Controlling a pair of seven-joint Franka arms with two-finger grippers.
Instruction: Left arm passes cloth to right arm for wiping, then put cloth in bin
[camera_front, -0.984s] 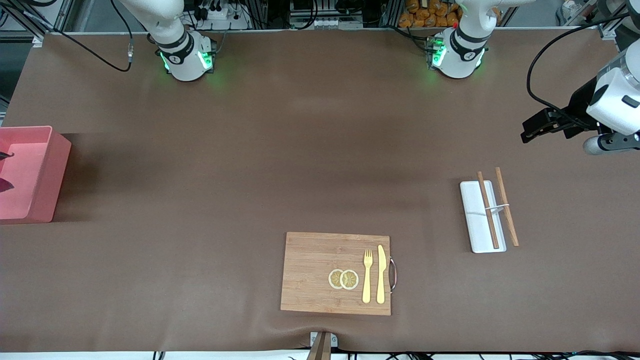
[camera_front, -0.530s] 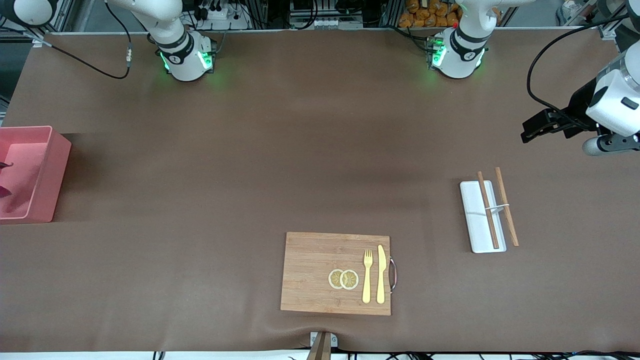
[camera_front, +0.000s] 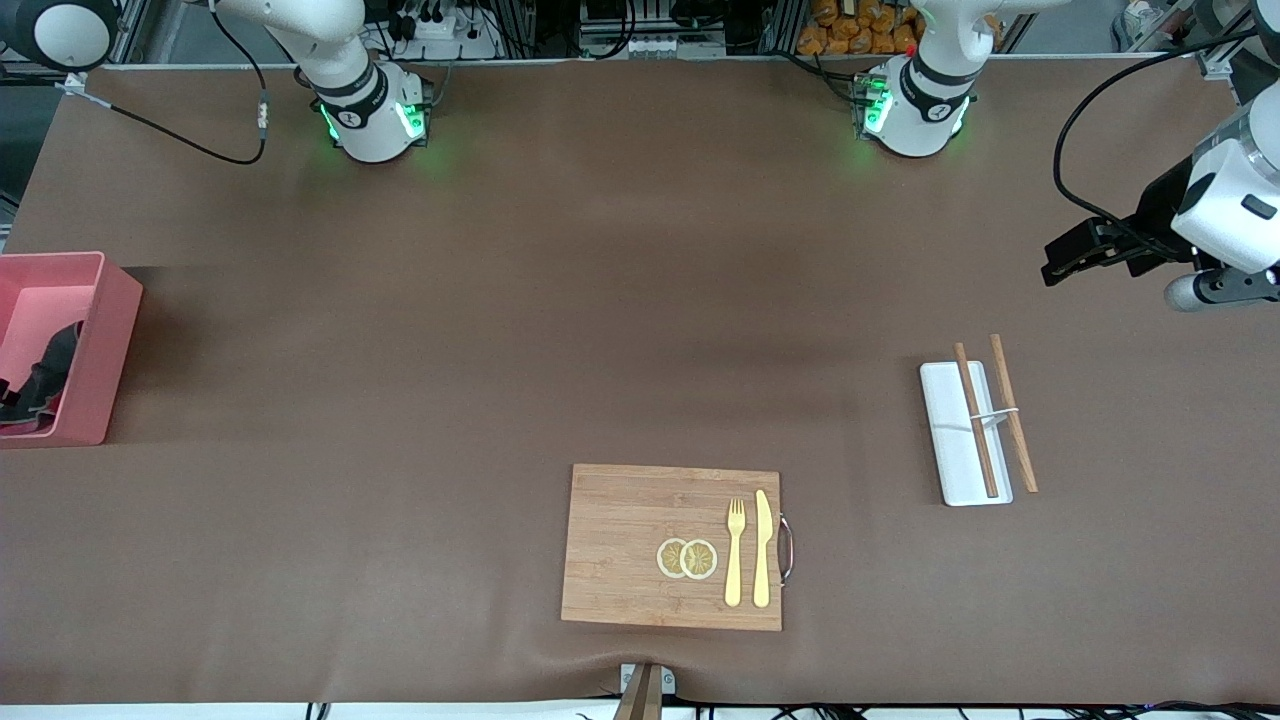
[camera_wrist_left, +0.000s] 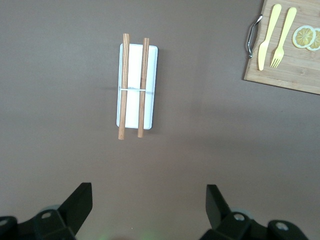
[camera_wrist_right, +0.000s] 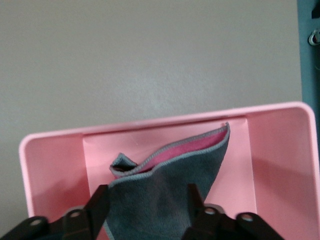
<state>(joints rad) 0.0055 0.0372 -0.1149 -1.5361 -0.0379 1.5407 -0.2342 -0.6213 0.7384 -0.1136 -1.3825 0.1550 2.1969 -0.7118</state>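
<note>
While cloth lies in bin, nothing bears writing.

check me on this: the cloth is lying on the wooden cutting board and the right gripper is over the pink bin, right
Not quite. The cloth is in the pink bin, not on the wooden cutting board, which carries only lemon slices, a fork and a knife. The right wrist view shows it. The right gripper is indeed over the bin.
</note>
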